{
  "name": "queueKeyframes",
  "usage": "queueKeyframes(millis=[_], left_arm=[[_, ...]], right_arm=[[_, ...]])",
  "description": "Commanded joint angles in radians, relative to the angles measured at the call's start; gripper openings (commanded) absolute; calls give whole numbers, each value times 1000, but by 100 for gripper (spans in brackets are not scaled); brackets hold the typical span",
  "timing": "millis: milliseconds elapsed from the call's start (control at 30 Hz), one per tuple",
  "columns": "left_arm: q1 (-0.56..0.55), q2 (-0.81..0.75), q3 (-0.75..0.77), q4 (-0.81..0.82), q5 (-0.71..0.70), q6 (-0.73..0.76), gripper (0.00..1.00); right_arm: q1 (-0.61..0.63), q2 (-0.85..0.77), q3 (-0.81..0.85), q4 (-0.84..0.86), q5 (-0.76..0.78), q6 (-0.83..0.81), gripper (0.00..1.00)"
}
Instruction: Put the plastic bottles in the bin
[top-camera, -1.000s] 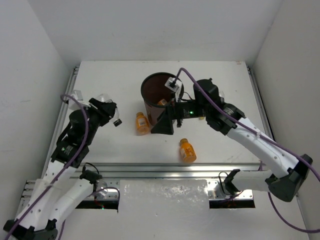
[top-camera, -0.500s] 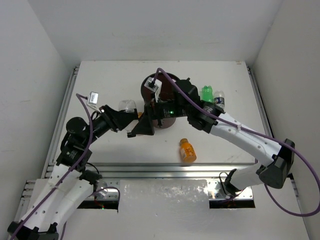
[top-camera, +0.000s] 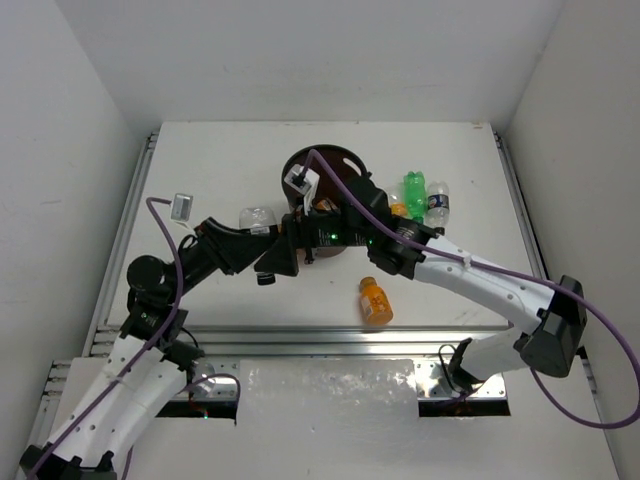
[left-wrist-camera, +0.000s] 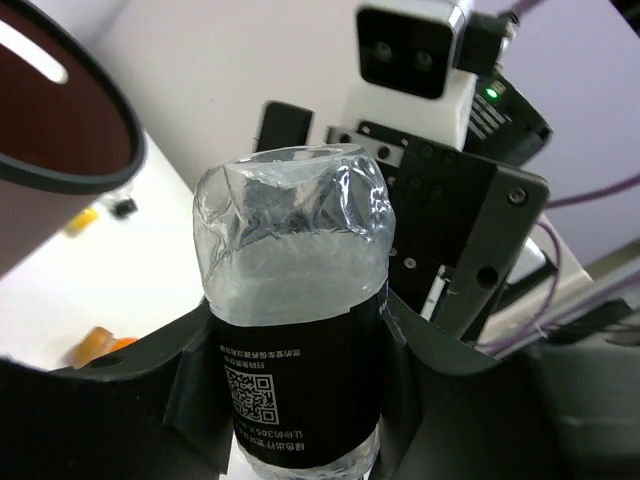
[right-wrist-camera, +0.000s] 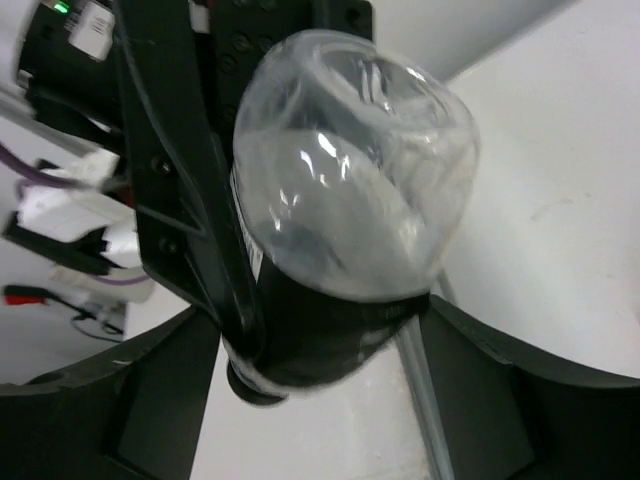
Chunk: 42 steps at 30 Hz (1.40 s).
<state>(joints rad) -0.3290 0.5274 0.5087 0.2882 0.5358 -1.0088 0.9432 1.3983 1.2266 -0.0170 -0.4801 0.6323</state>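
Clear plastic with a dark label, the bottle sat clamped at its label in the left gripper, just left of the bin; its long axis ran crosswise to both sets of jaws. The right gripper straddled the same bottle, jaws apart, though whether they pressed it I could not tell; that arm, nearer the bin, looked better placed to carry it over.

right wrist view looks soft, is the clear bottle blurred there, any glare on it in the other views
Right wrist: the clear bottle is very close and soft-edged, with small white glints on its base. Left wrist: sharper, its QR code is crisp, with a mild sheen on the crumpled plastic. Top external: even light, no strong glare.
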Motion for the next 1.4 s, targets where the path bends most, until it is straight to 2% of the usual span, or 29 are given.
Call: queueKeyframes(millis=[0,67,100,133,200,233,267,300,333,400,433,533,567,633,667,733,900,967,1067,1133,1167,1233,1367], left_arm=[[-7,3,-19,178,27,-62,0],[-7,17,-22,195,30,-66,0],[-7,22,-22,203,33,-67,0],[-7,32,-19,207,35,-67,4],[-7,39,-15,206,35,-57,24],[-7,42,-9,181,30,-35,36],[-7,42,26,143,-2,-12,64],[-7,43,57,78,-34,24,74],[-7,52,139,-70,-116,97,81],[-7,89,229,-205,-210,160,96],[-7,106,278,-337,-259,203,97],[-7,196,454,-556,-477,230,100],[-7,221,544,-611,-614,234,100],[-7,287,632,-792,-753,227,100],[-7,302,690,-834,-863,226,100],[-7,310,700,-879,-916,245,100],[-7,318,614,-863,-841,302,100],[-7,316,567,-867,-820,315,100],[-7,299,522,-876,-813,361,100],[-7,299,527,-917,-827,410,100],[-7,302,533,-935,-838,427,100],[-7,303,541,-972,-871,478,100],[-5,303,518,-994,-922,545,100]], right_arm=[[5,22,-21,213,-107,85,77],[8,19,-33,262,-115,90,69],[8,13,-38,270,-104,95,55],[8,10,-42,279,-98,92,47],[8,-8,-53,272,-62,69,25],[8,-25,-58,259,-19,58,9],[8,-31,-56,221,3,44,3],[8,-39,-58,195,29,9,1],[6,-56,-58,145,94,-6,0],[5,-67,-55,92,168,-54,0],[5,-70,-44,68,196,-65,0],[-17,-68,-19,-21,268,-94,0],[-30,-64,5,-76,334,-114,0],[-56,-50,46,-156,409,-123,0],[-99,-38,101,-247,441,-126,0],[-182,16,192,-375,477,-135,0],[-262,180,368,-524,630,-236,0],[-280,237,477,-586,661,-278,1],[-294,344,618,-662,683,-331,16],[-296,392,700,-716,680,-348,43],[-294,395,717,-728,681,-350,68],[-293,381,734,-748,702,-352,85],[-294,294,743,-827,748,-353,91]])
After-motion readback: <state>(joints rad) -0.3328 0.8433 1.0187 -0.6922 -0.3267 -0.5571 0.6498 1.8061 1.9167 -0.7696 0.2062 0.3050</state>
